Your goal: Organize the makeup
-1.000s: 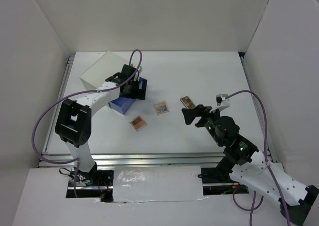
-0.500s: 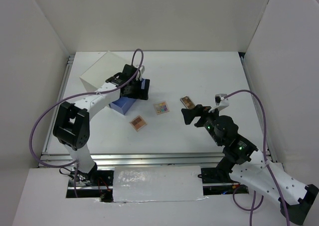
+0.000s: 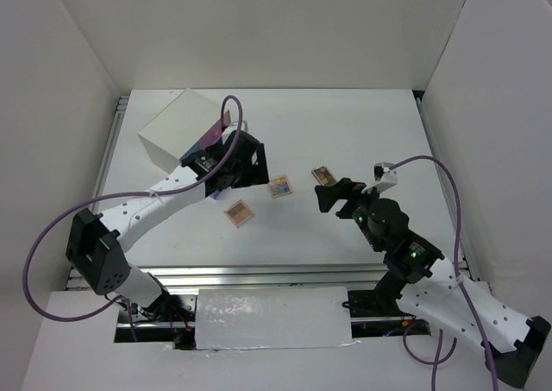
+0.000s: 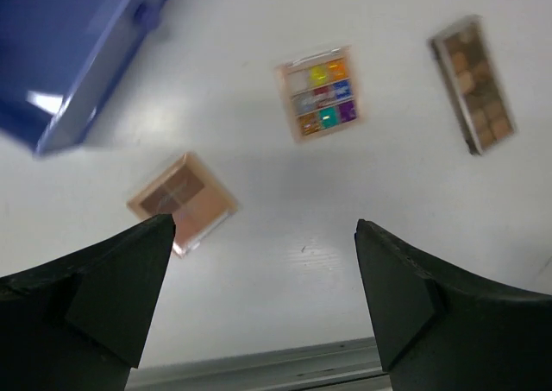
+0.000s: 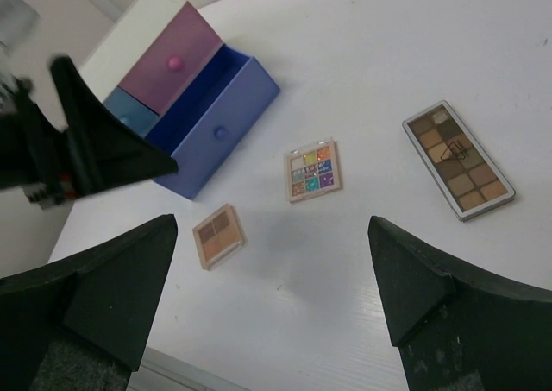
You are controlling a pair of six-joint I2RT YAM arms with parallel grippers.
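At the far left the white box (image 3: 177, 128) sits on the worktop (image 3: 362, 132) with three drawers counted in the right wrist view: one pink drawer (image 5: 172, 59) shut, one small blue drawer (image 5: 129, 108) shut beneath it, and one large blue drawer (image 5: 220, 119) pulled out toward the middle. A second ago the left tool (image 4: 266, 236) was down at that open drawer; it has since swung right, off the drawer and above the worktop, fingers spread wide with nothing between them. That suggests the drawer work is over for now and the arm is turning to the makeup, none of which has shifted. There are three palettes in all, each lying flat and apart from the others. The brown square palette (image 3: 239, 211) is nearest, just right of the drawer. The colourful square palette (image 3: 279, 186) is a little farther and to the right. The long palette (image 3: 323, 176) lies right again. No lipstick, bottle or tube shows in any view, and whether any lies inside the drawer cannot be told. At the right, the right tool (image 5: 273, 227) has not moved; it hovers near the long palette, wide open and empty.
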